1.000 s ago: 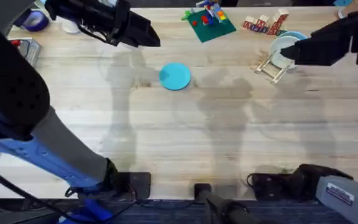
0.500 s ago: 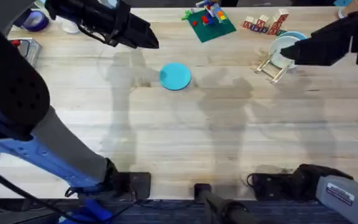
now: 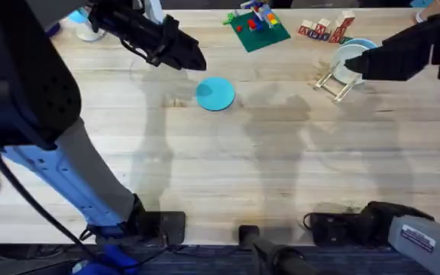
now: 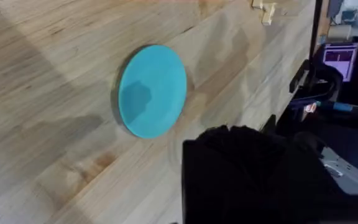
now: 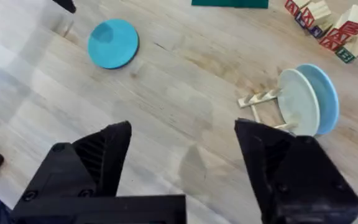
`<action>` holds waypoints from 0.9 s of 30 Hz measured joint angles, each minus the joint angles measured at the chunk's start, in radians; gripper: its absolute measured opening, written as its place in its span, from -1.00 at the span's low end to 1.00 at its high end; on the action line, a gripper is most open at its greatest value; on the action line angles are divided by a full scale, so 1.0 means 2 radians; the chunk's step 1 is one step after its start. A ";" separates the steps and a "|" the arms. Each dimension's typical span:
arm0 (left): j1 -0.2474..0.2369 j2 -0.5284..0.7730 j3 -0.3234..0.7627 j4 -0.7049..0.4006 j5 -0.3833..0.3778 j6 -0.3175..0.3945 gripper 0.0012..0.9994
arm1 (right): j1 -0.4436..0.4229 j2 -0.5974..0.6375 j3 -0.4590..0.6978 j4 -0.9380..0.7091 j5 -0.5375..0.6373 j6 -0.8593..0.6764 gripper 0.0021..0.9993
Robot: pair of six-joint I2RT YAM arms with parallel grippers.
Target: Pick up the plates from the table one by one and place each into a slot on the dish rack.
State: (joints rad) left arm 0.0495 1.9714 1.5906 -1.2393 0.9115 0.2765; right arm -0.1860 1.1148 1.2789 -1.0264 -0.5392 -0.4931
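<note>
So from overhead, the bright blue plate (image 3: 215,94) is lying flat on the table (image 3: 228,168), roughly mid-table toward the far side, and my left gripper (image 3: 193,59) is hanging just beside it, up and to the far-left of it, not touching. Can't tell from up here whether that one's open or closed. Over on the right, the dish rack (image 3: 334,82) already has two plates standing in it, the cream plate (image 3: 347,67) and the light blue plate (image 3: 363,47), with my right gripper (image 3: 357,65) held still well above the table, short of them. In my left wrist view the blue plate (image 4: 152,90) sits flat ahead of me, clear of my fingers, which are hidden by a dark blob, so no call there either. My worry: it lies flush on the wood, so I'd guess a finger could skid over the rim and shove it away. Right wrist view shows my right gripper (image 5: 182,165) spread wide, holding nothing, the rack (image 5: 263,106) and blue plate (image 5: 112,43) beyond.
</note>
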 joint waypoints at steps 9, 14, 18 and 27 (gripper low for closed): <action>0.000 0.010 -0.003 0.004 0.000 -0.012 -0.92 | 0.000 0.000 0.000 0.000 0.000 0.000 0.99; 0.002 0.010 -0.003 -0.006 0.000 -0.024 -0.92 | 0.000 0.000 0.000 0.000 0.000 0.000 0.99; 0.004 0.010 -0.003 -0.014 -0.005 -0.032 -0.92 | 0.000 0.000 0.000 0.000 0.000 0.000 0.99; 0.010 -0.012 -0.006 -0.002 -0.039 -0.051 -0.92 | 0.000 0.000 0.000 0.000 0.000 0.000 0.99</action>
State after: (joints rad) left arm 0.0685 1.9466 1.5791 -1.2430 0.8344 0.1741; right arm -0.1860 1.1145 1.2789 -1.0264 -0.5389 -0.4931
